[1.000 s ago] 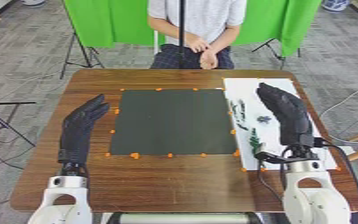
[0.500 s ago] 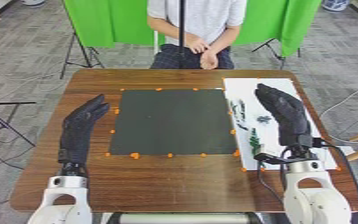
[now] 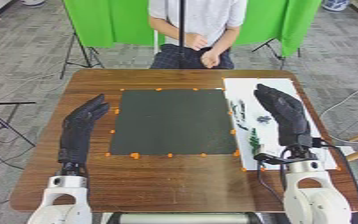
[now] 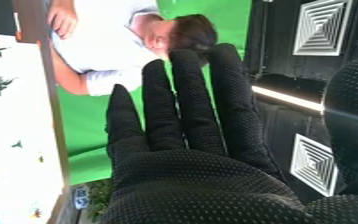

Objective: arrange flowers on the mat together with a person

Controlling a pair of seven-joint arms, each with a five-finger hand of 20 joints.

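Holding nothing, fingers straight, the right hand (image 3: 286, 116) is nearer the green sprig (image 3: 254, 140), just leftward toward the mat (image 3: 172, 122).

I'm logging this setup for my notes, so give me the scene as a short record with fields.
Mat: dark mat, mid-table
Sheet: white sheet, right of the mat
Plants: small flower and green leafy sprig, both on the sheet
Left hand: left of the mat, fingers partly bent
Right hand: over the sheet, fingers straight
Table: brown wooden table
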